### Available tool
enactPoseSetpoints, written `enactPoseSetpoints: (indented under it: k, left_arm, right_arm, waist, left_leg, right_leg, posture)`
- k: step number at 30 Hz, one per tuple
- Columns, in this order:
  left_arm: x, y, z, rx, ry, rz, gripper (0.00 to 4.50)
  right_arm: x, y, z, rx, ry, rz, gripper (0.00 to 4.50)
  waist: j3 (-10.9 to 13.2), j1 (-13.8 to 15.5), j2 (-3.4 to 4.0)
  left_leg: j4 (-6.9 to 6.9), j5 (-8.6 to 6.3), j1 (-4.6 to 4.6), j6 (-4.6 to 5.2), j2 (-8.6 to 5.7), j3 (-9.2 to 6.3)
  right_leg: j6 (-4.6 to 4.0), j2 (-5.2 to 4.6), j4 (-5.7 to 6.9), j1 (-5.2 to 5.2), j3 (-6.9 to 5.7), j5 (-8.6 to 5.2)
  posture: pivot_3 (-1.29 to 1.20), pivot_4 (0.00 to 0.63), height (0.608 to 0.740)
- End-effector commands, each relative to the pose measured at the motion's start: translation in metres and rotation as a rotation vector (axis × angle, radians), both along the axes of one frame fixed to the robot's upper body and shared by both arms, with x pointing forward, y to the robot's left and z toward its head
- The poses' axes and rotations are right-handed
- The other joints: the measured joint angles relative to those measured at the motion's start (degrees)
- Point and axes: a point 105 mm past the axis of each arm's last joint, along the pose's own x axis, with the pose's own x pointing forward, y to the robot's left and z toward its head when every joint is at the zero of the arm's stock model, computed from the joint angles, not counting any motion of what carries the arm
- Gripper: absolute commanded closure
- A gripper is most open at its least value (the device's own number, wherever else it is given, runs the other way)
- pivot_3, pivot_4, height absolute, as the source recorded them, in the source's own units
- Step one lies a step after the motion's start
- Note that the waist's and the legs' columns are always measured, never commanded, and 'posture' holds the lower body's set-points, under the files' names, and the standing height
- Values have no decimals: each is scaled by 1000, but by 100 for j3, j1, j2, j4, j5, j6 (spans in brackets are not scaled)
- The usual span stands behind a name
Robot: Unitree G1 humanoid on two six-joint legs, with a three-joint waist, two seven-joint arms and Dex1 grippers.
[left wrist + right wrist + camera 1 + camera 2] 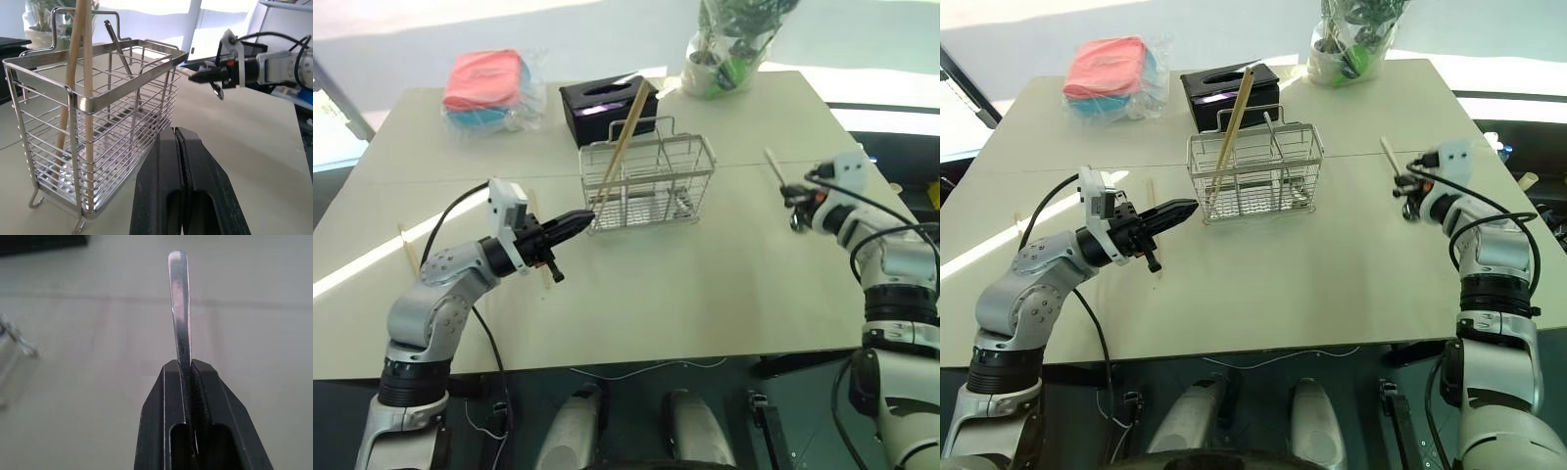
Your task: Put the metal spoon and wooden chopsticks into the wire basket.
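Nearest, right gripper [190, 369] clamps metal spoon [179, 303] by its handle, long axis running forward off the fingertips. Left gripper [178, 134] closed, empty. Beyond, wooden chopsticks [625, 139] lean in wire basket [651, 181], tips up-right.

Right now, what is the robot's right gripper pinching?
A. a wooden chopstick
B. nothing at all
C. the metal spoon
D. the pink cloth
C. In the right wrist view the right gripper is shut on the thin silvery handle of the metal spoon, while the wooden chopsticks already stand in the wire basket.
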Motion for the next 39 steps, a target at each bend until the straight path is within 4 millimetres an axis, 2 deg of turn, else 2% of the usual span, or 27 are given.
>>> enactPoseSetpoints:
  k: [1,3,8,10,13,17,20,24,31,39]
  left_arm:
    - [-1,1,10,-10,-45,-5,4500]
    - [-1,1,12,-14,-46,-9,4500]
    - [-5,4,17,-7,-52,-23,4500]
    - [-6,6,20,4,-61,-20,4500]
    - [-6,9,25,3,-84,-3,4500]
    - [-7,14,33,-23,-101,19,4500]
    - [-10,15,37,-39,-102,27,4500]
    - [-12,17,39,-52,-103,47,4500]
    - [-16,19,44,-71,-110,69,4500]
    - [-19,21,46,-87,-112,95,4500]
  right_arm:
    - [-3,19,72,60,-290,14,4444]
    - [-8,33,96,121,-397,37,4444]
    - [-28,74,143,266,-613,121,4444]
    - [-38,93,155,338,-672,169,4444]
    - [-46,112,159,386,-700,217,4444]
    - [-48,136,153,463,-689,299,4444]
    - [-42,152,137,481,-660,333,4444]
    - [-32,164,121,519,-633,359,4444]
    - [-16,178,103,547,-611,388,4444]
    - [-2,177,93,521,-612,376,4444]
  waist:
    - [0,2,0]
    - [0,2,0]
    - [0,3,0]
    - [0,-4,0]
    - [-1,-8,2]
    - [-2,-12,3]
    - [-2,-10,3]
    - [-2,-22,3]
    - [-2,-23,4]
    - [-2,-34,4]
  left_leg:
    - [0,0,0,0,0,0]
    - [0,0,0,0,0,-2]
    - [-2,0,-1,0,0,-4]
    - [-3,0,-1,0,0,-5]
    - [-4,1,-1,-2,0,-6]
    - [-4,0,0,-2,0,-6]
    - [-5,0,0,-2,0,-7]
    - [-6,1,1,-3,-1,-7]
    - [-6,3,1,-7,-1,-6]
    - [-7,7,1,-14,0,-4]
  right_leg:
    - [0,0,0,0,0,0]
    - [0,0,0,0,0,0]
    - [1,0,3,-3,0,0]
    - [0,0,7,-7,0,1]
    - [1,0,16,-13,1,1]
    - [-4,0,17,-13,2,1]
    - [-5,1,18,-15,2,1]
    - [7,2,19,-15,2,8]
    - [11,3,51,-29,2,10]
    - [-5,3,82,-48,3,2]
  posture:
    - [0,150,740]
    - [0,150,740]
    - [0,150,740]
    - [0,150,740]
    - [0,150,740]
    - [0,150,740]
    - [0,150,740]
    - [0,150,740]
    - [0,150,740]
    - [0,150,740]
